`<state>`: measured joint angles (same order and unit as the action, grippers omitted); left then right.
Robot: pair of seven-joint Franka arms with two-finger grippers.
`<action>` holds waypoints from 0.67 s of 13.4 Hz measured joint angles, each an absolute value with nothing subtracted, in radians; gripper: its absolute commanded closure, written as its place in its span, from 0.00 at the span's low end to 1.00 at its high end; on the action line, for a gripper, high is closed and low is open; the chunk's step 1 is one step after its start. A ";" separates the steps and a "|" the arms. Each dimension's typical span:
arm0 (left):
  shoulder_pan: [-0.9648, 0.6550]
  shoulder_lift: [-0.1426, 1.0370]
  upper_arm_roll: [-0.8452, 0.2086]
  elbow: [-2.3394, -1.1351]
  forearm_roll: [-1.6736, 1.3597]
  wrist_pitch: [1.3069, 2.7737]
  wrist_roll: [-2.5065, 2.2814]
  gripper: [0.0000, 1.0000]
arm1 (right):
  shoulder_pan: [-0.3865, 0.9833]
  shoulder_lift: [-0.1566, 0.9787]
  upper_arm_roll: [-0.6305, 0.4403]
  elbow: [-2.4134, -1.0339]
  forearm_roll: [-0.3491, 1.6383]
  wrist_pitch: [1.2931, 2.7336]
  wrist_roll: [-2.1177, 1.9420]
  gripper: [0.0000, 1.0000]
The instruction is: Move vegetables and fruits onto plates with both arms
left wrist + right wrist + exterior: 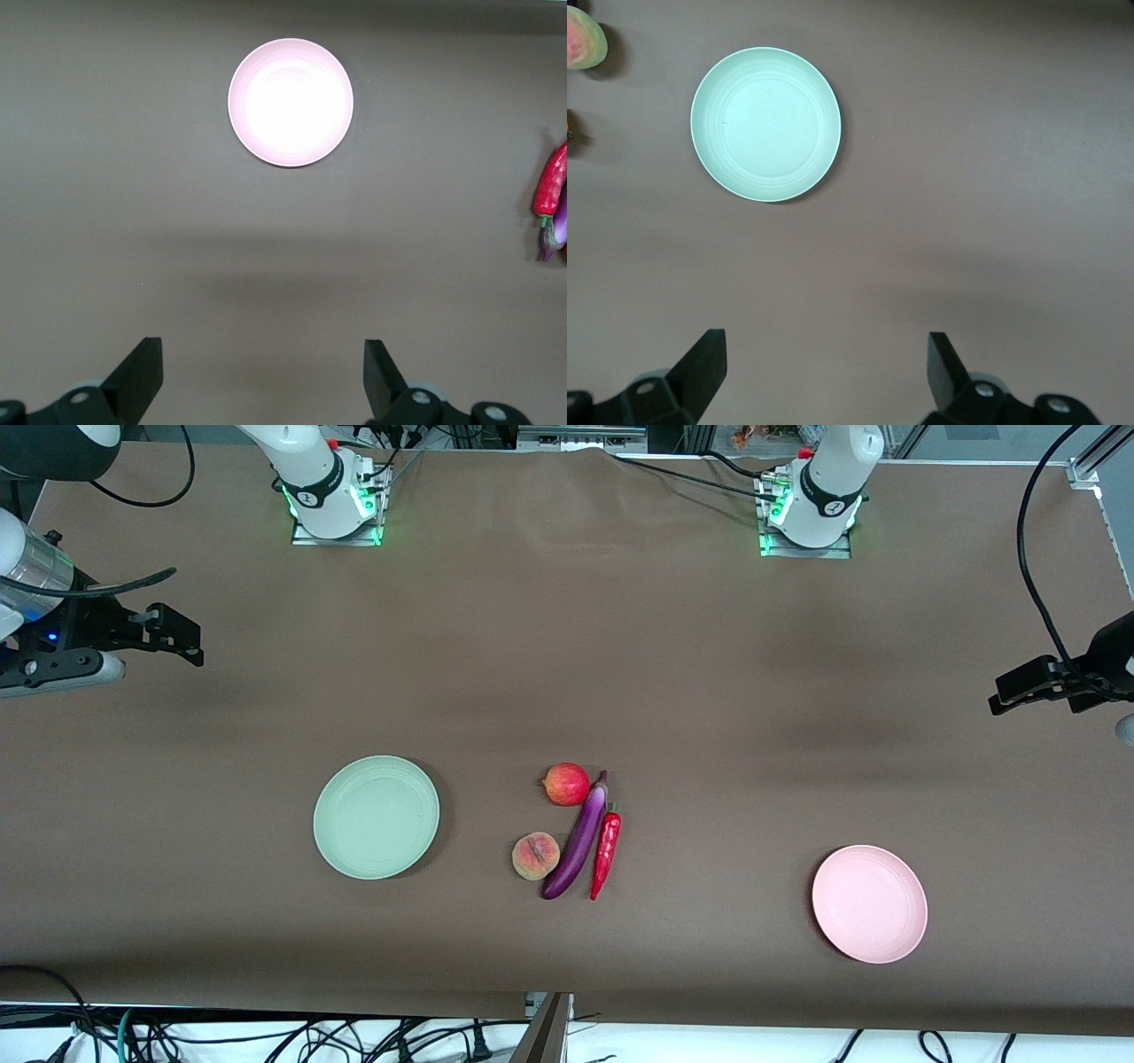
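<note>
A purple eggplant (pixel 580 840) lies mid-table with a red chili pepper (pixel 606 854) beside it. A round red fruit (pixel 566 784) and a peach (pixel 535 856) lie beside the eggplant, the peach nearer the camera. The pale green plate (pixel 376 817) sits toward the right arm's end, the pale pink plate (pixel 870 903) toward the left arm's end. My left gripper (pixel 1019 691) is open and empty, up over bare table at its end. My right gripper (pixel 177 638) is open and empty, up over its end. The left wrist view shows the pink plate (pixel 291 102) and chili (pixel 551 181); the right wrist view shows the green plate (pixel 765 124) and peach (pixel 583 41).
The table is covered in brown cloth (pixel 673 664). Both arm bases (pixel 332 496) stand along the table's edge farthest from the camera. Cables (pixel 266 1036) hang below the table's near edge.
</note>
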<state>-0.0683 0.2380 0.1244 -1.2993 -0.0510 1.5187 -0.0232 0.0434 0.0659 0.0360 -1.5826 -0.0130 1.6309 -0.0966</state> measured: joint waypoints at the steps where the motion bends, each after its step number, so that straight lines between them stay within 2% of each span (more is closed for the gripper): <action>1: -0.068 0.238 0.124 -1.299 -0.051 1.519 -0.023 0.00 | 0.043 0.066 0.035 -1.583 -0.014 1.631 -0.097 0.00; 9: -0.068 0.241 0.117 -1.298 -0.051 1.511 -0.023 0.00 | 0.043 0.066 0.031 -1.583 -0.025 1.631 -0.097 0.00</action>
<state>-0.0675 0.2411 0.1171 -1.2983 -0.0511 1.5115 -0.0232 0.0425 0.0659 0.0310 -1.5826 -0.0253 1.6308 -0.0966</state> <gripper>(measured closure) 0.000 0.000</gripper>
